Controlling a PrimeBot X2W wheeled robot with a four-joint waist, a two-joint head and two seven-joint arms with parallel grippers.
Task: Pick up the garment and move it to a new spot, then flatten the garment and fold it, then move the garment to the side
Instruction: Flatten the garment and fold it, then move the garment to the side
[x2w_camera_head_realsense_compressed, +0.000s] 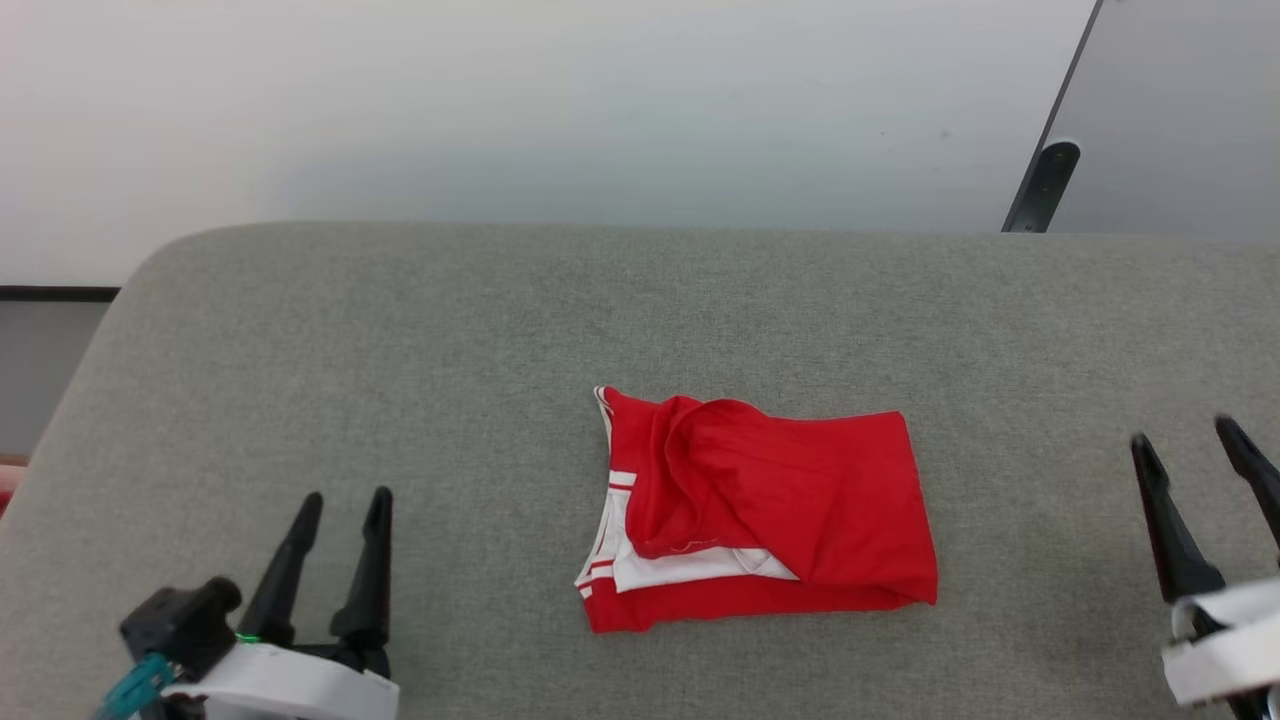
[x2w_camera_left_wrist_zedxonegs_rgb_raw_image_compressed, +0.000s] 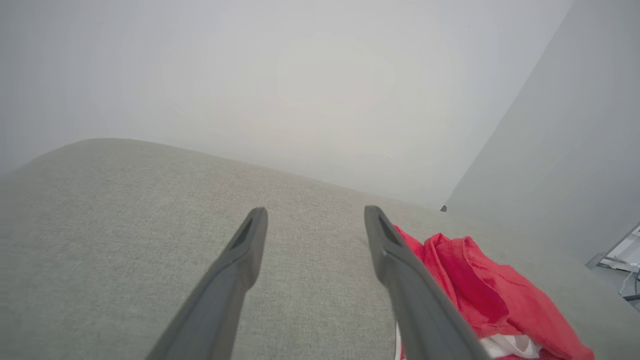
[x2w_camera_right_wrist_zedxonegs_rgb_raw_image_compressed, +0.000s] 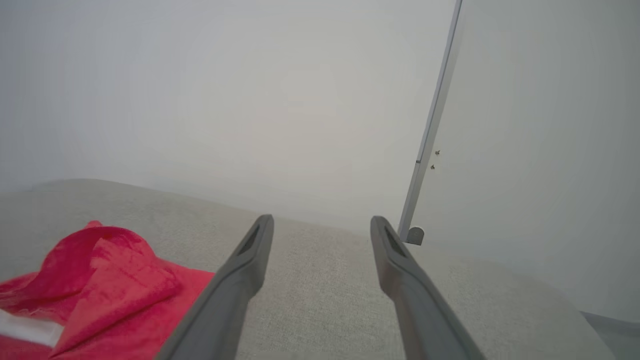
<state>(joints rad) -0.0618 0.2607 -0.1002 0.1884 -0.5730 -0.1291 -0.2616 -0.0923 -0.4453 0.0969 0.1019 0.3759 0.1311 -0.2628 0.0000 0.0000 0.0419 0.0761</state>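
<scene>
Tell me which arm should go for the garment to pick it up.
Left, narrowly. Both the left gripper and right gripper stand open, apart from the garment at similar gaps on the grey cushion. Its loose layered edges with white trim face the left side, likely easier to pinch.

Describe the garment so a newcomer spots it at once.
Start from the wide grey padded surface. Near its middle lies the garment, a folded bright red bundle. White striped trim on its left edge sets it apart from the dark left tool and right tool flanking it.
</scene>
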